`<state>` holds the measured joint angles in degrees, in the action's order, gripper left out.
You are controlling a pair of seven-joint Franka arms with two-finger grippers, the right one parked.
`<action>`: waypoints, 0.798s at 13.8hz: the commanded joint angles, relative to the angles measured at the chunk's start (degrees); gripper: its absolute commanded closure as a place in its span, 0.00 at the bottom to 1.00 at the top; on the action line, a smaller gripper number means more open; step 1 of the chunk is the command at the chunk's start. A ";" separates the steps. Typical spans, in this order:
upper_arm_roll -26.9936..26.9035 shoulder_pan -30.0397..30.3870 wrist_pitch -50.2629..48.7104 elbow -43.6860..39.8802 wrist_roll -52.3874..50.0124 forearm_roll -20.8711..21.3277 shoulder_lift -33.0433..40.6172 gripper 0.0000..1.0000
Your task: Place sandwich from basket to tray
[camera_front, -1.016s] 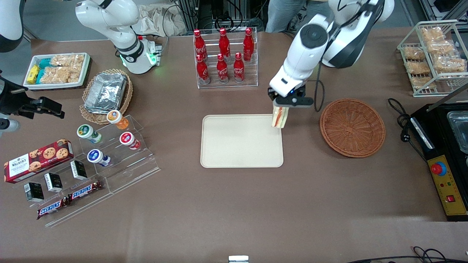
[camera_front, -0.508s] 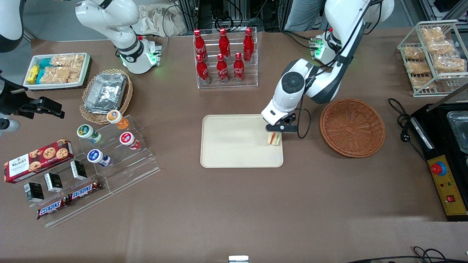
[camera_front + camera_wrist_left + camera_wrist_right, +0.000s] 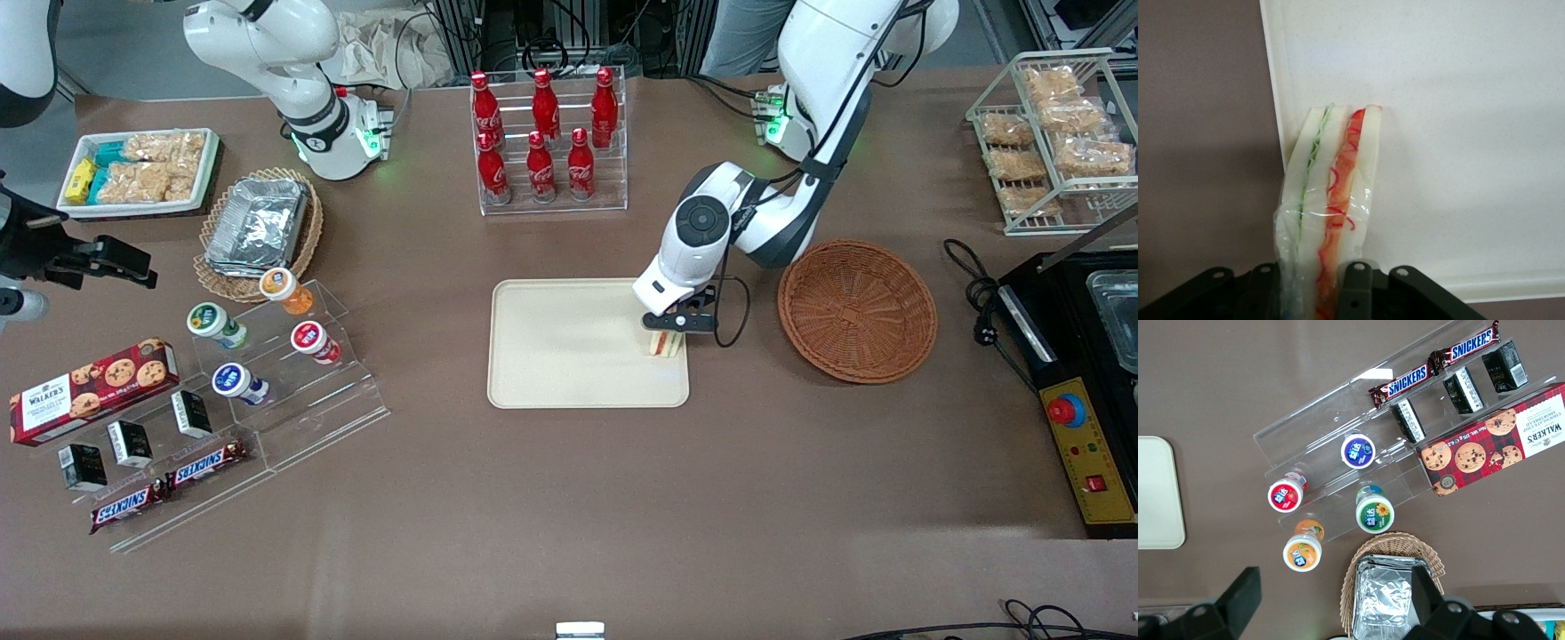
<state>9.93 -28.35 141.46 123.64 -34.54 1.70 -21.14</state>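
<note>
The sandwich (image 3: 665, 344), a plastic-wrapped wedge of white bread with red-orange and green filling lines (image 3: 1331, 180), stands on edge on the cream tray (image 3: 569, 356), just inside the tray's rim (image 3: 1275, 100) nearest the basket. My gripper (image 3: 667, 331) is shut on it from above. Its black fingers (image 3: 1355, 290) press both bread faces, with the gripper (image 3: 1315, 293) low over the tray. Beside the tray, toward the working arm's end of the table, sits the reddish-brown wicker basket (image 3: 858, 311), with nothing in it.
A clear rack of red cola bottles (image 3: 544, 142) stands farther from the front camera than the tray. Toward the parked arm's end are a tan basket of foil containers (image 3: 258, 227) and an acrylic stand of cups (image 3: 267, 356). A black appliance (image 3: 1080, 356) sits past the basket.
My gripper has come down with the sandwich from above the tray's rim onto the tray. In the last half second it settled slightly lower.
</note>
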 commanded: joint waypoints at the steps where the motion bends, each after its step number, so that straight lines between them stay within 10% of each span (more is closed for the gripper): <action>1: -0.61 -0.83 0.13 -2.78 -3.42 1.81 -1.80 0.01; 8: -0.61 -0.83 -3.10 -6.29 -8.52 2.17 2.75 0.00; 11: -0.79 -0.13 -20.37 -17.59 -8.00 2.26 6.63 0.01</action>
<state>9.73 -28.31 131.92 112.81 -41.29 2.81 -17.86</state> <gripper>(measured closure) 0.004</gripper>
